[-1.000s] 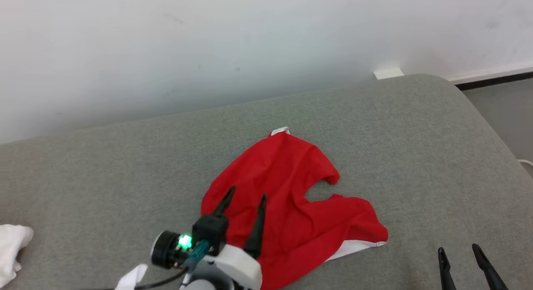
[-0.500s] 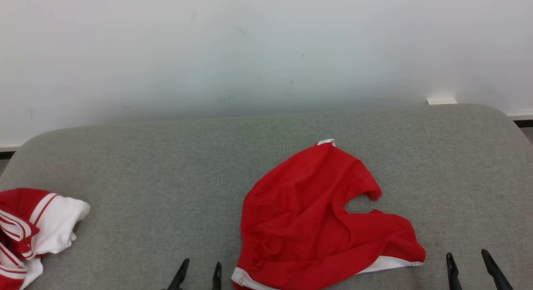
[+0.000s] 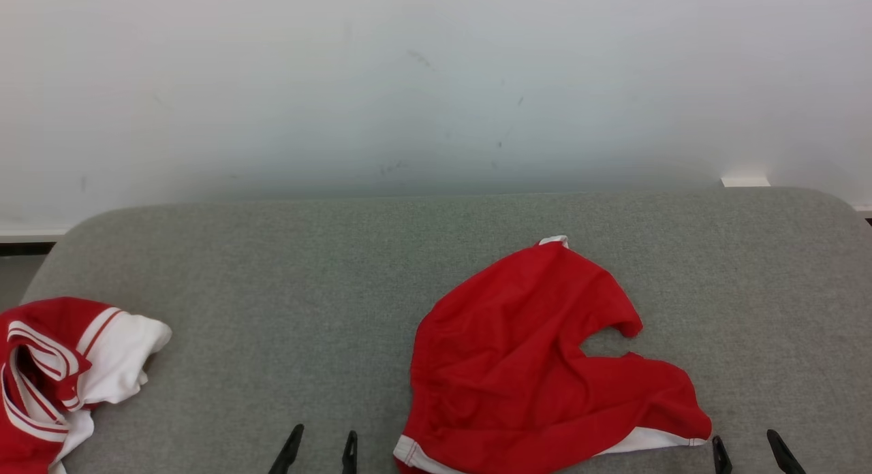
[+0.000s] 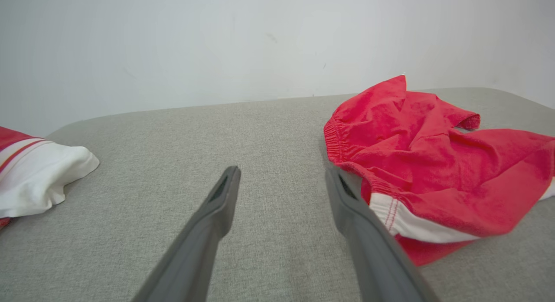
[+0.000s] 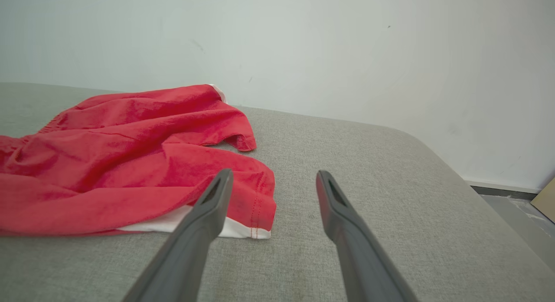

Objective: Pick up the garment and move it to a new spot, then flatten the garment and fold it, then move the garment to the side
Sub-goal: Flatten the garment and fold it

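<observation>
We find the shorts (image 3: 538, 365) lying on the padded table (image 3: 306, 290), right of its middle, with a second garment (image 3: 61, 372) well apart at the left edge and the wall (image 3: 409, 86) behind. Our left gripper (image 3: 325, 431) sits just left of the shorts' near corner, and our right gripper (image 3: 744, 436) just right of them.

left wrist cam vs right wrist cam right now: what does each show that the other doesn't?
Left wrist view, not the right wrist view: the striped red-and-white garment at its left edge, and the open left gripper.

Right wrist view, not the left wrist view: the open right gripper, a strip of floor past the end of the grey cushion, and a tan corner of something at the right edge.

Both: the red shorts lying crumpled on the grey cushion, and the white wall behind.
</observation>
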